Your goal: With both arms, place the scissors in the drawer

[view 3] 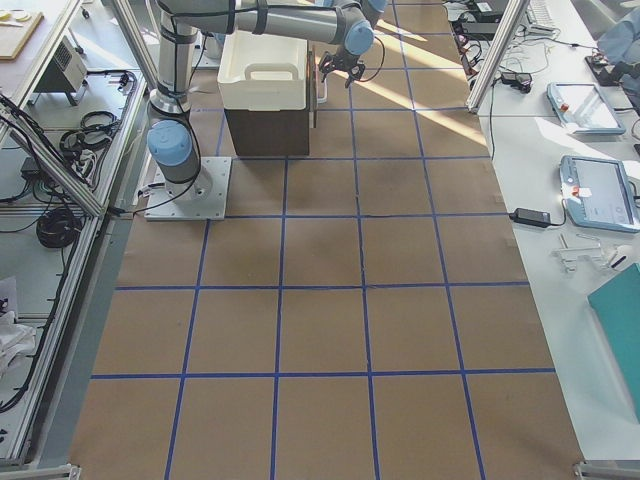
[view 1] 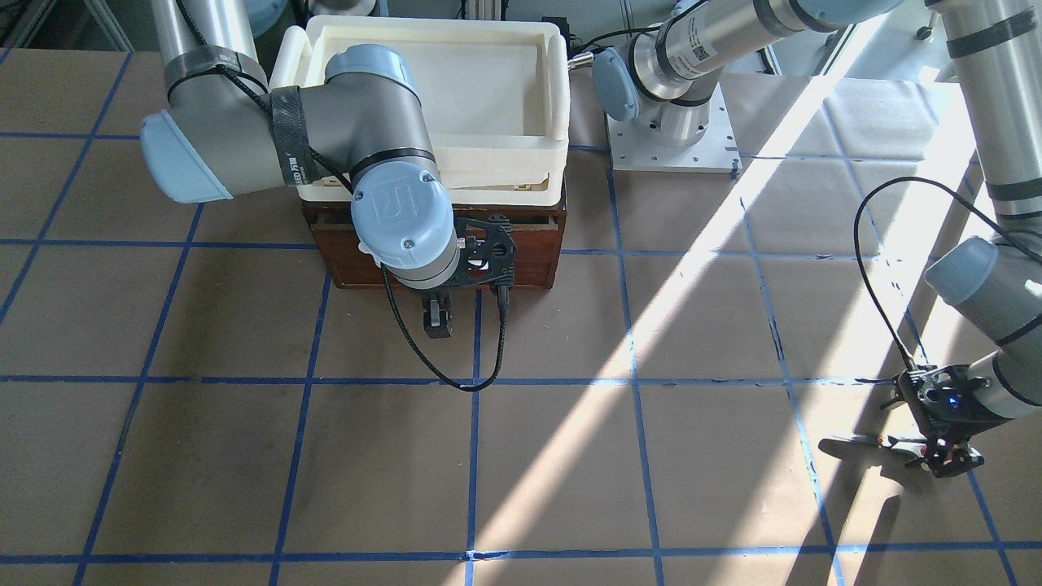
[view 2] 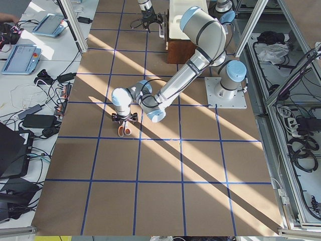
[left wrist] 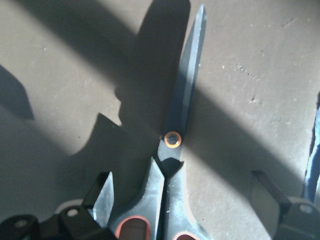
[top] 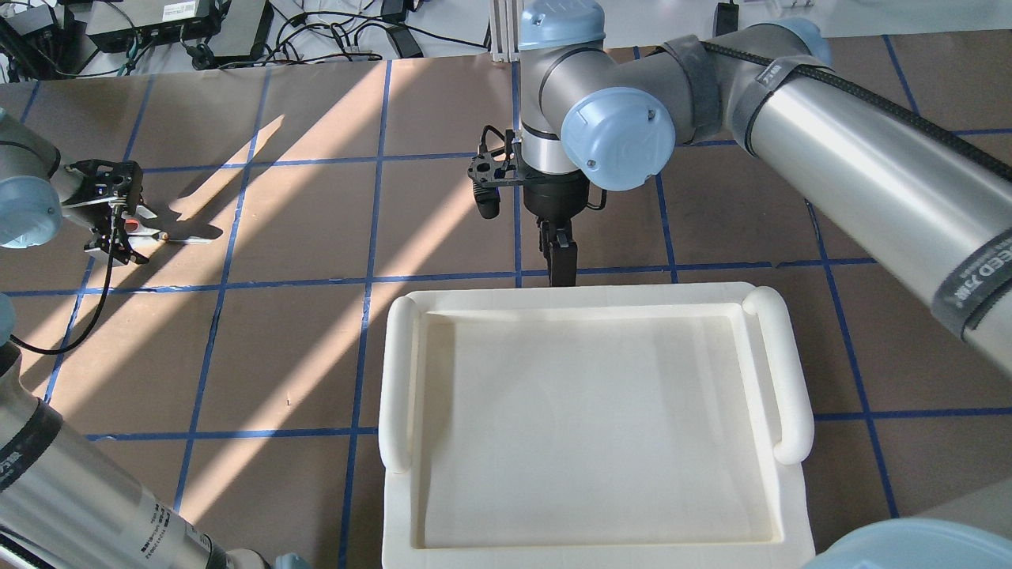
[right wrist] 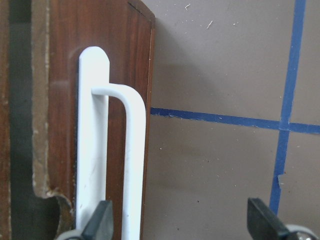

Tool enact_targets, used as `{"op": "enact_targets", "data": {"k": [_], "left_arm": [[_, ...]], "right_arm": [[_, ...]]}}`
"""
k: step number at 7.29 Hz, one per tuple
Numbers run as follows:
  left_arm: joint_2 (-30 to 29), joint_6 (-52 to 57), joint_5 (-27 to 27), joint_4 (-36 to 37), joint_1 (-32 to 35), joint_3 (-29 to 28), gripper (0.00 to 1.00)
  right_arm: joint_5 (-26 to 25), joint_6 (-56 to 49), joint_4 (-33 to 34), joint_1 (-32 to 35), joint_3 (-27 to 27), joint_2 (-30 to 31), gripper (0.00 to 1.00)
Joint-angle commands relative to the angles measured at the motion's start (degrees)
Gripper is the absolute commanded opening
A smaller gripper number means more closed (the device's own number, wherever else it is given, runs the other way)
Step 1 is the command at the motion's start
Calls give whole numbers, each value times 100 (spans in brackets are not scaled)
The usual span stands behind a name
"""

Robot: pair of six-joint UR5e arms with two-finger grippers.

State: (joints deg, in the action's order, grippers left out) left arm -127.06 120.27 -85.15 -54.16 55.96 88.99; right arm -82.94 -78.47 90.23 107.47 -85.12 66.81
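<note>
A: Start at the left of the overhead view. What is there?

B: The left gripper (left wrist: 182,182), low over the table (top: 300,348). Its fingers (left wrist: 102,195) stand apart, one on each side of the scissors (left wrist: 182,115), at the handle end.

A: Are they clamped on them?

B: No, there is a gap on both sides. The scissors lie flat on the brown paper with the blades shut, half in a band of sunlight and pointing away from the wrist.

A: And further right?

B: The right gripper (right wrist: 179,210), at mid-table, points down in front of the drawer (right wrist: 65,75). Its jaws are also spread. The white bar handle (right wrist: 132,165) sits between them, just beside one finger (right wrist: 102,220) — whether it touches, I cannot tell.

A: Where is the drawer, compared with the scissors?

B: Well apart from them. It sits under the cream tray (top: 399,379), with several taped squares between it and the scissors.
</note>
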Motion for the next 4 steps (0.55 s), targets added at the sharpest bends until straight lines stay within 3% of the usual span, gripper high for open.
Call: {"op": "enact_targets", "data": {"k": [1, 2, 3, 4], "left_arm": [[-91, 14, 7, 2, 2, -65, 93], [-91, 40, -1, 2, 2, -66, 80], [-91, 75, -1, 2, 2, -66, 36], [-91, 76, -28, 2, 2, -66, 3]], "right_arm": [[6, -19, 82, 2, -118, -1, 92], [6, -10, 91, 2, -119, -10, 91], [6, -36, 135, 2, -119, -45, 87], [-29, -45, 387, 2, -110, -89, 80]]}}
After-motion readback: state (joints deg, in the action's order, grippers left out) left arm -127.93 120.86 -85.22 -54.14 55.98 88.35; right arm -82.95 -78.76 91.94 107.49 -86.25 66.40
